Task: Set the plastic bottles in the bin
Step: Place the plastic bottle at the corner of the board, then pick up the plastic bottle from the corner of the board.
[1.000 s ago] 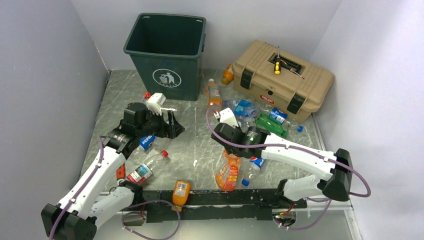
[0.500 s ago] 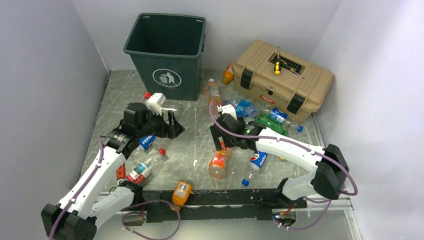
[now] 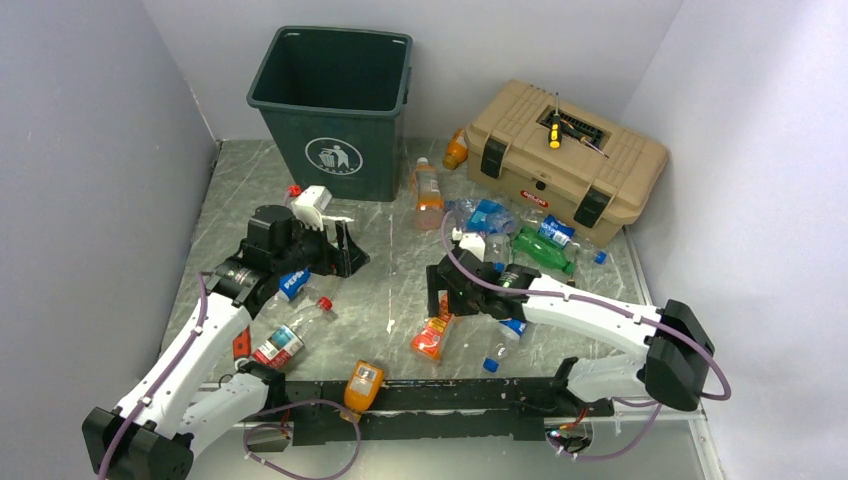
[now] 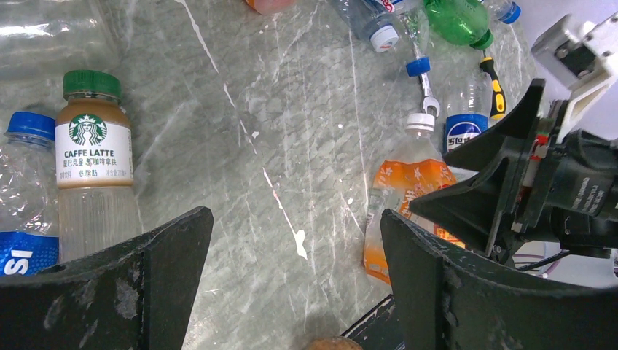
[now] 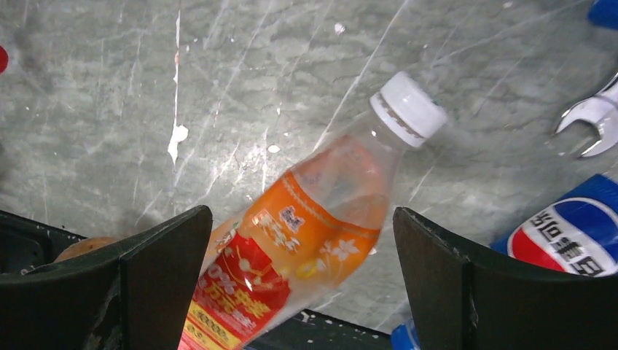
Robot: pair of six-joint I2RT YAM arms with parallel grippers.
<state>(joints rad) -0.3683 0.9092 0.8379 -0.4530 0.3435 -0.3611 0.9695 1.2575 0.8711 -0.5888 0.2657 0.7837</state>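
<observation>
Released since a second ago, the orange bottle (image 5: 306,233) lies on the counter (image 5: 109,109) between my right fingers (image 5: 157,284), spread wide; my left fingers (image 4: 167,277) gape empty; the bin (image 3: 330,100) stands well apart.

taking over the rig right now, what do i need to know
Left gripper: open, empty, high over the table, near a Pepsi bottle.
Right gripper: open, empty, above the orange-label bottle, which lies on the table.
Bin: upright at the back, no bottle visible inside.
Done: nothing visibly binned.
Left: all the bottles, including the cluster by the toolbox.
</observation>
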